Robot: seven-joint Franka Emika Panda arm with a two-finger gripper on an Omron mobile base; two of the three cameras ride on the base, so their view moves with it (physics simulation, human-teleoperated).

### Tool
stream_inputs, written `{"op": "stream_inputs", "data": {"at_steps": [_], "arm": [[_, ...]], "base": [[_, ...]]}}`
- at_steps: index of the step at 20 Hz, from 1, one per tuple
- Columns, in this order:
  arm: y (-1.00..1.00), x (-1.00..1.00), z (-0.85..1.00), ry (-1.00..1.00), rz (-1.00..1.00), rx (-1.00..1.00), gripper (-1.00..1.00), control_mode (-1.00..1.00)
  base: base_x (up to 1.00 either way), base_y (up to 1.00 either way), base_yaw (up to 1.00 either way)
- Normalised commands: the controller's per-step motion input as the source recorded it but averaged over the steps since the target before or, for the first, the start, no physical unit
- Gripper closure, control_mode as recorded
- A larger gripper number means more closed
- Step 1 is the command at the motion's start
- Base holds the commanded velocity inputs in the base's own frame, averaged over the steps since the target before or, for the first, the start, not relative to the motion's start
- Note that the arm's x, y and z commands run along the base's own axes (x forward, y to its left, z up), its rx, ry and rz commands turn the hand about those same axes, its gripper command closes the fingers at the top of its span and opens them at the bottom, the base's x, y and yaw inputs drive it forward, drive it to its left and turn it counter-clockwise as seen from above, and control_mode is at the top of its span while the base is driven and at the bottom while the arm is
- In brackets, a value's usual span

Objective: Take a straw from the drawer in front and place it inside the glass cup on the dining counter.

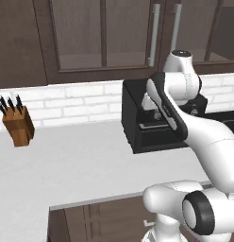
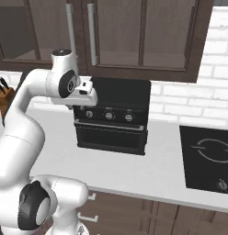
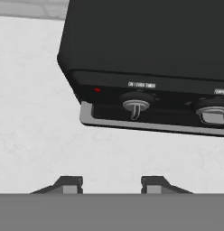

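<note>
Arm: one white arm [image 1: 185, 123] is rising from the base and bending forward over the worktop, its hand sitting in front of the toaster oven.
Gripper: one gripper [image 3: 111, 184] with two dark fingertips [image 3: 68, 182] is showing at the bottom of the hand view; the tips are standing apart with bare white worktop between them, and nothing is sitting in the gap, so it is holding nothing.
Toaster oven: one black toaster oven [image 2: 113, 117] is standing on the worktop against the brick wall; in the right base view three knobs are sitting in a row above its door, and in the hand view two knobs [image 3: 136, 104] and one small red light are showing.
Worktop: one white worktop [image 1: 67, 165] is running under the oven and out to both sides.
Knife block: one brown wooden knife block [image 1: 17, 124] is standing on the worktop at the left, well apart from the oven, holding several dark-handled knives; I cannot tell the exact count.
Cooktop: one black cooktop [image 2: 210, 158] is lying flush in the worktop to the right of the oven.
Upper cabinets: dark brown cabinet doors are hanging above, with two long silver handles [image 2: 81, 32] side by side.
Drawer: one dark-brown drawer front [image 2: 111, 213] with a small silver handle is sitting below the worktop edge, beside the robot's base; it is looking closed, so I cannot tell what lies inside.
</note>
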Motion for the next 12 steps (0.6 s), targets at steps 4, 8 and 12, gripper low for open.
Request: {"op": "stream_inputs", "data": {"at_steps": [4, 8, 12], "arm": [[-0.11, -0.19, -0.07, 0.00, 0.00, -0.01, -1.00, -1.00], [-0.38, -0.42, -0.24, 0.00, 0.00, 0.00, -1.00, -1.00], [-0.18, -0.43, -0.35, 0.00, 0.00, -0.01, -1.00, -1.00]], "base": [[0.00, 0.00, 0.00], [0.00, 0.00, 0.00], [0.00, 0.00, 0.00]]}}
